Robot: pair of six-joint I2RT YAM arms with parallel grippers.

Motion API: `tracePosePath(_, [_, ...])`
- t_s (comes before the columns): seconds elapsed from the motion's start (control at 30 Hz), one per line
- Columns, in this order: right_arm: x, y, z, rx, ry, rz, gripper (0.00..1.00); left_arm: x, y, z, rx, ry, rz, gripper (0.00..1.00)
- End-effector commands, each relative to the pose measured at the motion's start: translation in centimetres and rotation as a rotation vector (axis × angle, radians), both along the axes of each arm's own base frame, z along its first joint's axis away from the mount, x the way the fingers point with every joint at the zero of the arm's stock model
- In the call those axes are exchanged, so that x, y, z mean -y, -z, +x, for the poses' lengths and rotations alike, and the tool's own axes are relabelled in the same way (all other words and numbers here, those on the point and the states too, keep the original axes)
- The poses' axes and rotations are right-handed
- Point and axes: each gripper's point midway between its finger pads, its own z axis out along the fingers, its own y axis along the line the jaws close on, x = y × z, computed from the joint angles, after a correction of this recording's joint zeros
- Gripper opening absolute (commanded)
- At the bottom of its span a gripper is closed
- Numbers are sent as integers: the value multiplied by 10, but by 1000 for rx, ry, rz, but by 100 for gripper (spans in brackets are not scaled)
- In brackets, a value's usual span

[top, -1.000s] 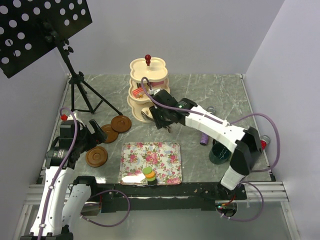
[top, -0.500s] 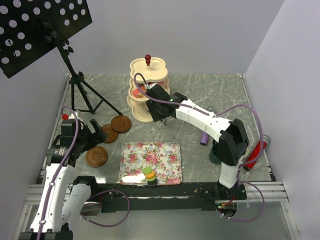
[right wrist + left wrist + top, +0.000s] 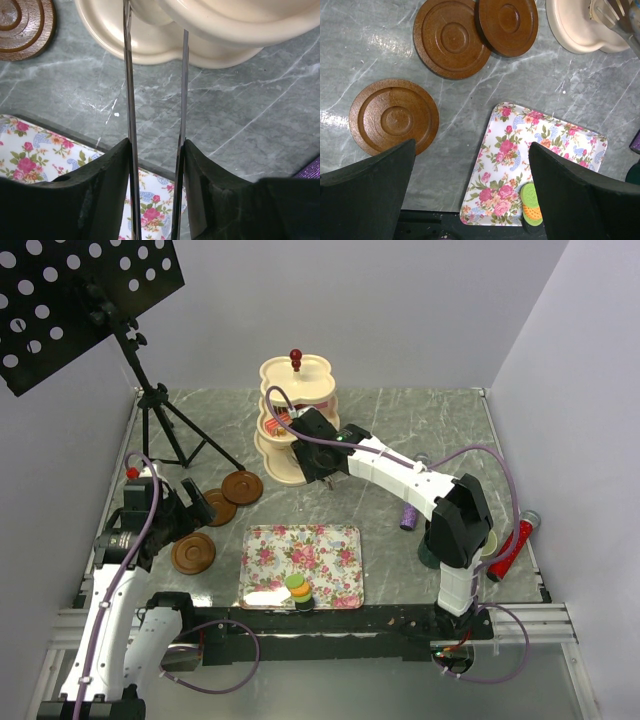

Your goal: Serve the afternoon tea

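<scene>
The cream three-tier stand [image 3: 296, 400] [image 3: 210, 30] stands at the back middle of the table, with pink and red treats [image 3: 277, 422] on its middle tier. My right gripper [image 3: 312, 462] [image 3: 156, 165] is right in front of it, shut on metal tongs [image 3: 129, 90] whose two arms reach over the lowest tier. Three brown saucers [image 3: 242, 487] [image 3: 218, 506] [image 3: 193, 553] lie at the left. Above them my left gripper [image 3: 185, 520] [image 3: 470, 185] hangs open and holds nothing. A stack of green and orange macarons [image 3: 297, 590] [image 3: 531, 202] sits on the near edge of the floral tray [image 3: 300, 550].
A black music stand [image 3: 150, 400] rises at the back left. A purple microphone [image 3: 410, 515] and a dark teal mug [image 3: 432, 550] lie under my right arm, and a red object [image 3: 508, 552] lies by the right edge.
My right gripper has moved back and left with the tongs, up to the stand, and its elbow has folded in. The left arm has not moved.
</scene>
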Motion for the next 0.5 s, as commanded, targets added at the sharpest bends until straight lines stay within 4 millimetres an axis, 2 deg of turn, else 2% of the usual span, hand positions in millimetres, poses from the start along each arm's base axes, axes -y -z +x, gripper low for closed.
tracePosePath(0.0, [1,-9,10,33,27,3,52,2,-5,5,26,18,-6,100])
tracePosePath(0.47, [1,-18,11,50,24,16,65,2,-5,5,32,18,-6,100])
